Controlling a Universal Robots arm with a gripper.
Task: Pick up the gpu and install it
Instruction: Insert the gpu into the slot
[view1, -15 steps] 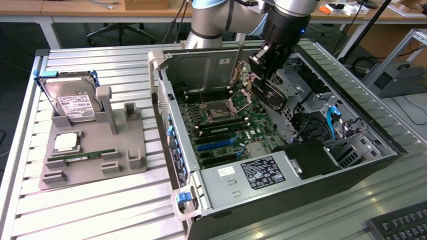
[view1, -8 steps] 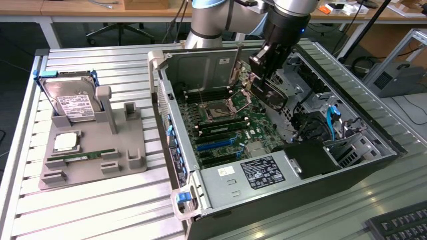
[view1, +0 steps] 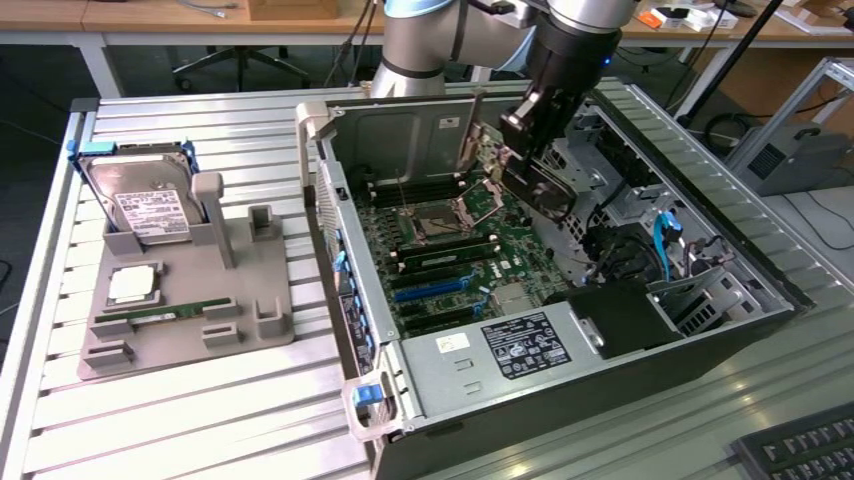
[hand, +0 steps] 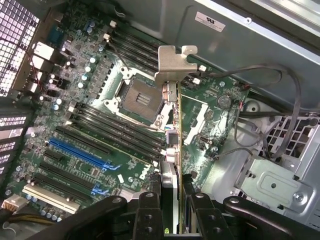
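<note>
In the exterior view, the pincer (view1: 529, 138) hangs over the open computer case (view1: 350, 300). It is clamped shut on the graphics card (view1: 545, 190), which it holds on edge in the air above the main board (view1: 441, 250). Blue cables (view1: 663, 240) lie lower in the case, off to the exterior view's right of the pincer. Well apart from it, toward the exterior view's left, a grey tray (view1: 254, 335) holds an upright hard drive (view1: 147, 210) and a flat memory stick (view1: 167, 316).

In the wrist view, the black fingers (hand: 150, 212) press both faces of the card (hand: 171, 125), which is seen edge-on. Its silver bracket (hand: 175, 62) is at the end farthest from the pincer. Under the card sit the processor socket (hand: 137, 97) and rows of black memory slots (hand: 115, 127). Blue slots (hand: 80, 152) lie off to that same side. On the card's other side, a grey cable (hand: 287, 95) loops over a metal cage (hand: 272, 182).
</note>
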